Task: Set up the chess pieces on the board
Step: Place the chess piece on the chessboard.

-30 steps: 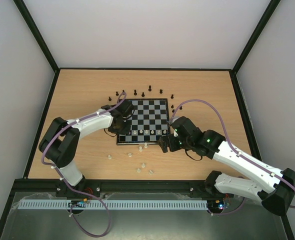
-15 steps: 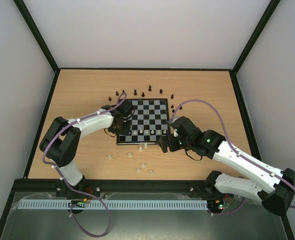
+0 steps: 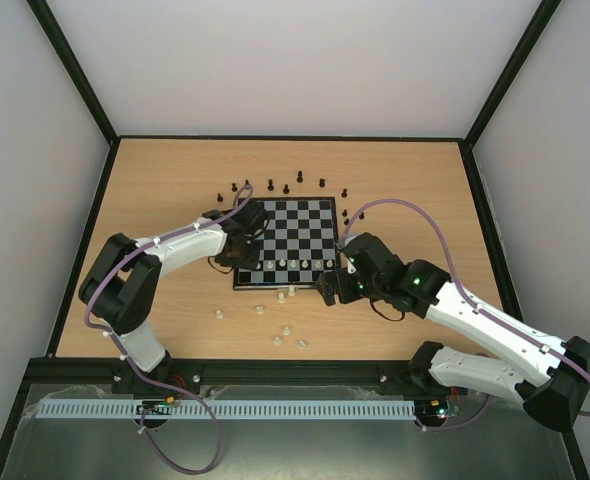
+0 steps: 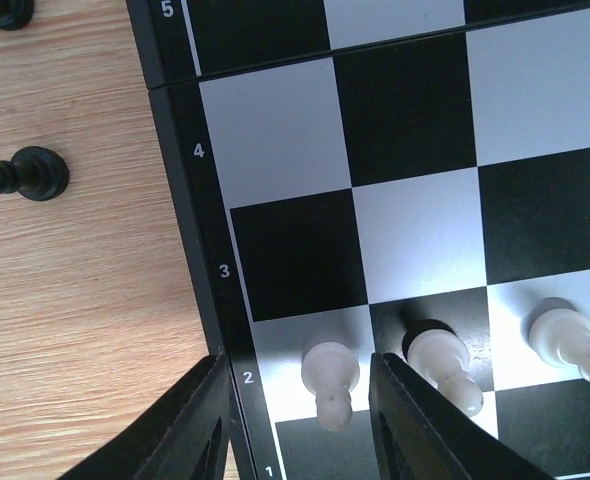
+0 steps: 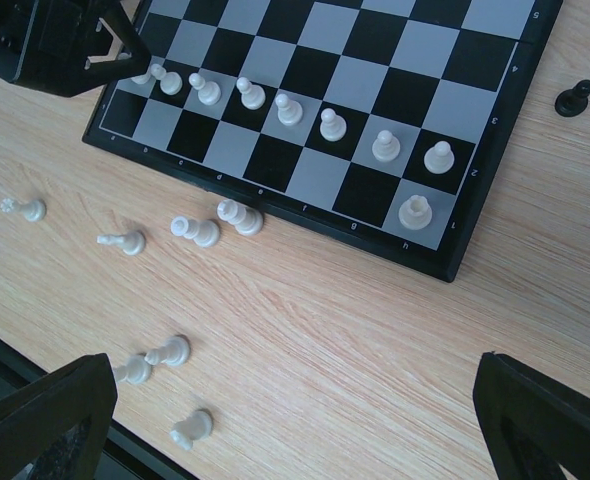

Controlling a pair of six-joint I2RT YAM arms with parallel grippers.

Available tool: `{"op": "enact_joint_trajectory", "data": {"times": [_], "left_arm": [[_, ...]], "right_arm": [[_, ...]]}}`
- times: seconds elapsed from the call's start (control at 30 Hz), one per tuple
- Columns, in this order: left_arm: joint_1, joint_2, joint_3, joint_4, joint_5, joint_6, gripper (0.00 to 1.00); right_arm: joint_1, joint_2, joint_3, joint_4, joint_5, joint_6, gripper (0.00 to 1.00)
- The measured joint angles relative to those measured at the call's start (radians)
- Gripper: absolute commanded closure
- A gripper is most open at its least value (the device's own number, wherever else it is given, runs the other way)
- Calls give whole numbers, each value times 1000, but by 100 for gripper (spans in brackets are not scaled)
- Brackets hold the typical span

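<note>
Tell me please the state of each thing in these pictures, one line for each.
left gripper: open, astride a white pawn.
right gripper: open, empty.
white pawns: upright on the second rank.
loose white pieces: off the board, standing upright.
black pieces: off the board.

The light wooden table [image 3: 175, 180] carries the board [image 3: 305, 215] near its middle. On the bare wood in front of the board's near edge, seven white pieces [image 5: 195, 230] stand scattered, two of them close against the frame and the rest nearer the table's near edge. Black pieces [image 3: 286, 189] form a loose arc beyond the far edge, with a few off the left and right sides. There are perhaps ten, too small to count surely.
</note>
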Motion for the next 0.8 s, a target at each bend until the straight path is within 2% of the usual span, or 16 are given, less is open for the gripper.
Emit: {"op": "enact_joint_trajectory", "data": {"times": [0.4, 0.5, 0.8], "left_arm": [[0, 0, 0, -3, -18, 0, 57], [0, 0, 0, -3, -20, 0, 50], [0, 0, 0, -3, -37, -3, 49]], "right_arm": [[0, 8, 0, 0, -5, 0, 1], [0, 12, 0, 0, -6, 0, 1], [0, 12, 0, 0, -8, 0, 1]]}}
